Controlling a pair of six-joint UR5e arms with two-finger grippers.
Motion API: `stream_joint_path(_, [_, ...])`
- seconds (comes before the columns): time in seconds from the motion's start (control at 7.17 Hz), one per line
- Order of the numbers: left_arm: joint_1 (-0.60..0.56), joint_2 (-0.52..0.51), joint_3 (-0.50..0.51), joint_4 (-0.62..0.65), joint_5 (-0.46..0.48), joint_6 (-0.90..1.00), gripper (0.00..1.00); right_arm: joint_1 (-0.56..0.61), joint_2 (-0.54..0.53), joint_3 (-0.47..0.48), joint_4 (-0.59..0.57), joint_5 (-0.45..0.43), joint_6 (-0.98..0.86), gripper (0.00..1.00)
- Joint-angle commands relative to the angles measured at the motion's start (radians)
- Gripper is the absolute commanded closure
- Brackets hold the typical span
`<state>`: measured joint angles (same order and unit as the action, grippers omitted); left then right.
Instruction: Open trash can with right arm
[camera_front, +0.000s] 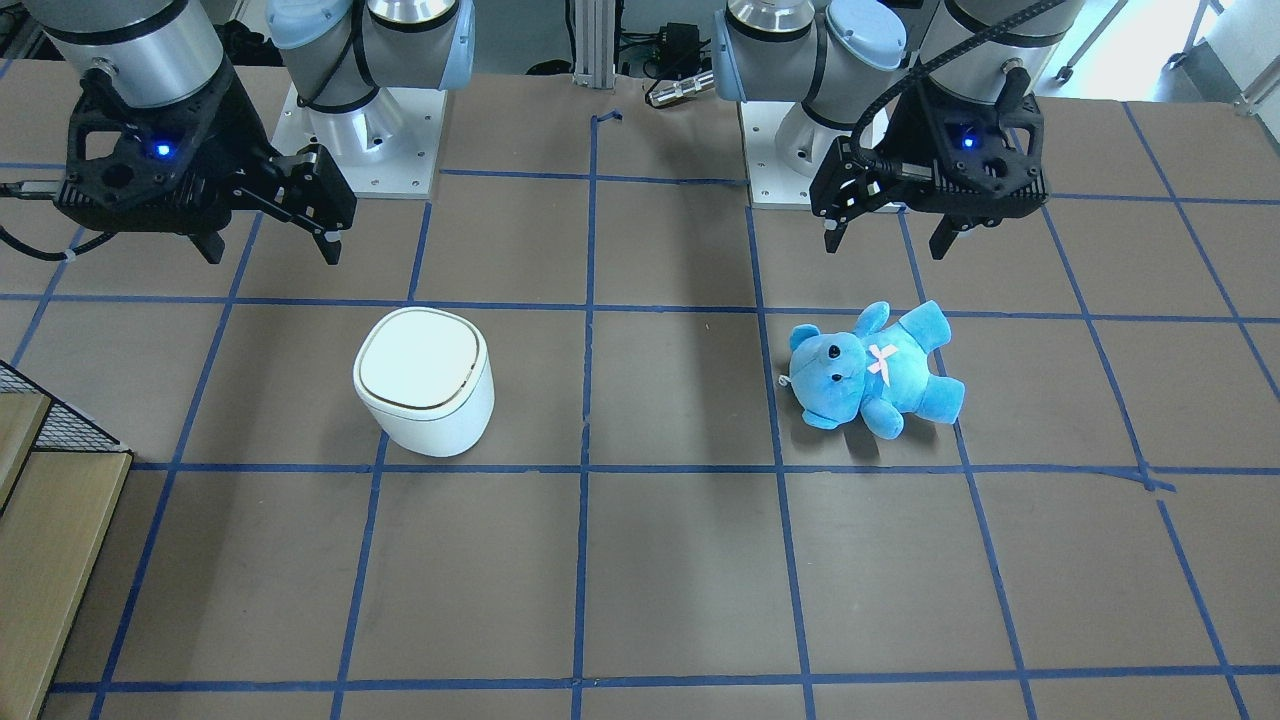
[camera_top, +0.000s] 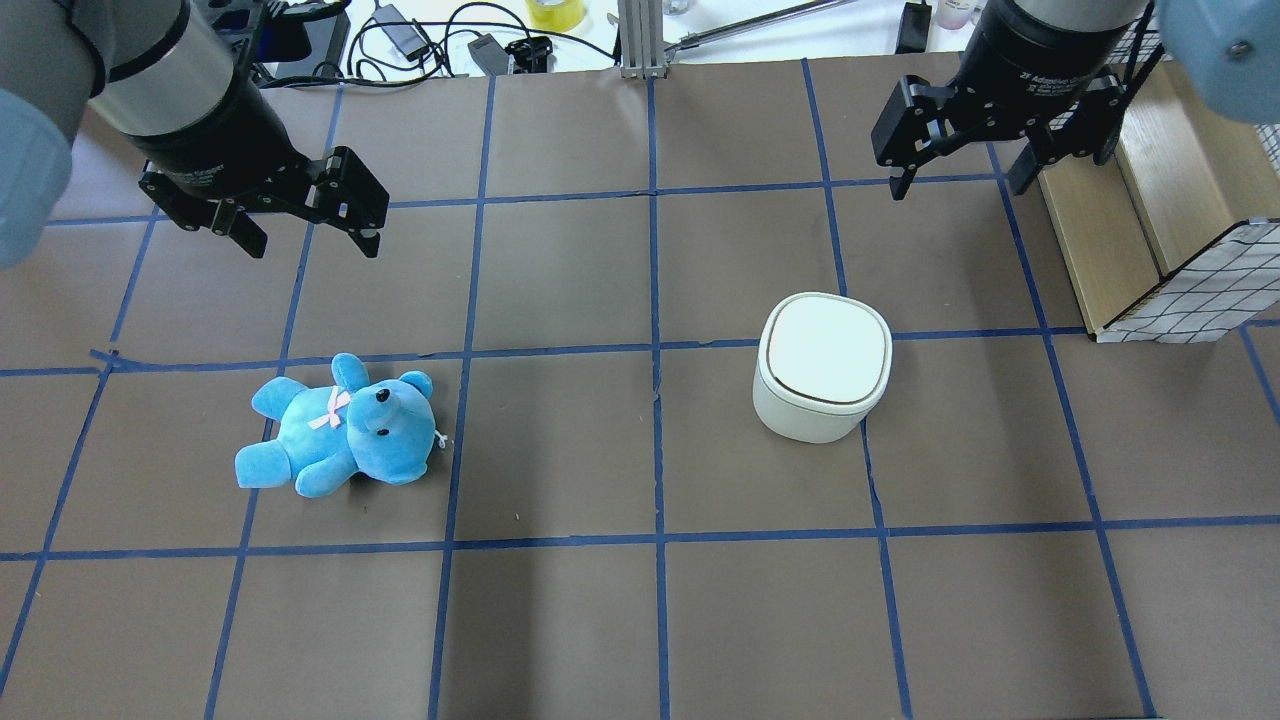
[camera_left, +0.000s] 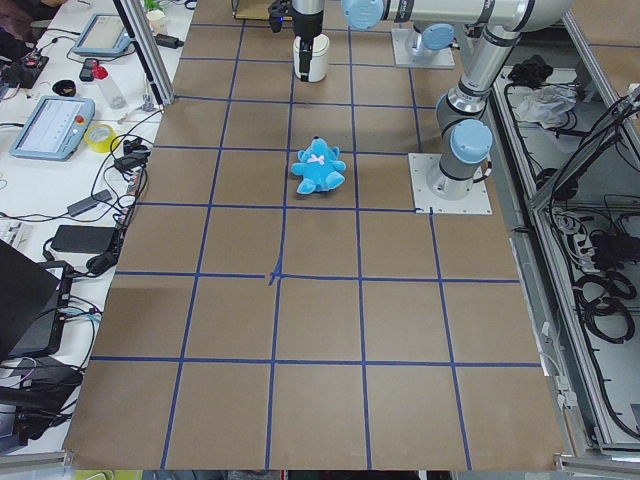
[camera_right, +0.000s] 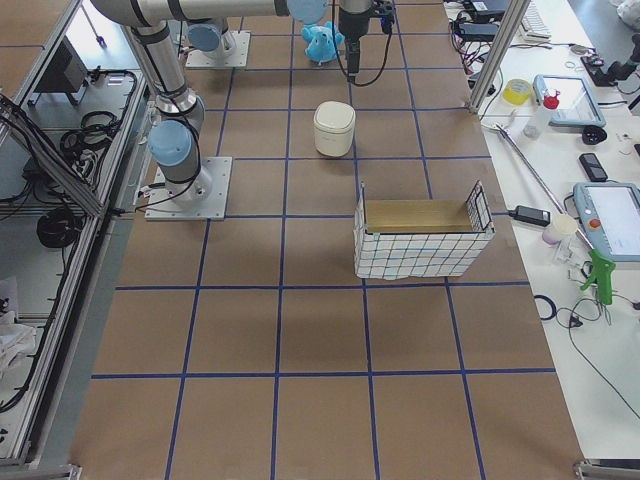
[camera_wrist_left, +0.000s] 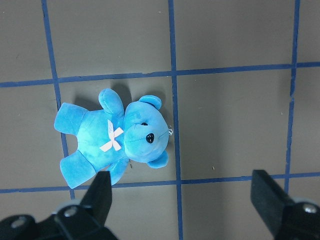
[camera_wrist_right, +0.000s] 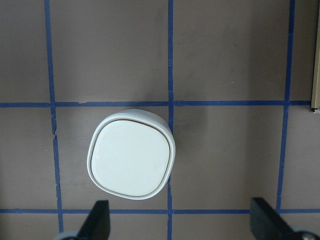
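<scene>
The white trash can (camera_front: 425, 390) stands upright on the brown table with its flat lid shut; it also shows in the overhead view (camera_top: 825, 365) and in the right wrist view (camera_wrist_right: 131, 155). My right gripper (camera_top: 960, 180) hangs open and empty above the table, behind the can and a little toward the crate; it shows in the front view (camera_front: 270, 250) too. Its fingers (camera_wrist_right: 97, 222) frame the bottom of the right wrist view, with the can ahead of them. My left gripper (camera_top: 312, 240) is open and empty, above and behind a blue teddy bear (camera_top: 340, 425).
A wooden crate with wire-mesh sides (camera_top: 1150, 220) stands at the table's right end, close to my right gripper. The teddy bear (camera_wrist_left: 115, 137) lies on its back on the table's left half. Blue tape lines grid the table. Cables and tools lie beyond the far edge.
</scene>
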<state>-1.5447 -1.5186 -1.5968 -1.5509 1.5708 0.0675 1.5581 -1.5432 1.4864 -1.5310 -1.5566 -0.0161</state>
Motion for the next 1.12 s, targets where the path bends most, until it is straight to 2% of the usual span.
stream_joint_path(0.0, [0.0,0.0,0.0,0.0,0.0,0.0,0.0,0.0,0.0,0.0,0.002,0.0,-0.001,0.0])
stream_joint_path(0.98, [0.0,0.0,0.0,0.0,0.0,0.0,0.0,0.002,0.0,0.0,0.0,0.012,0.007,0.0])
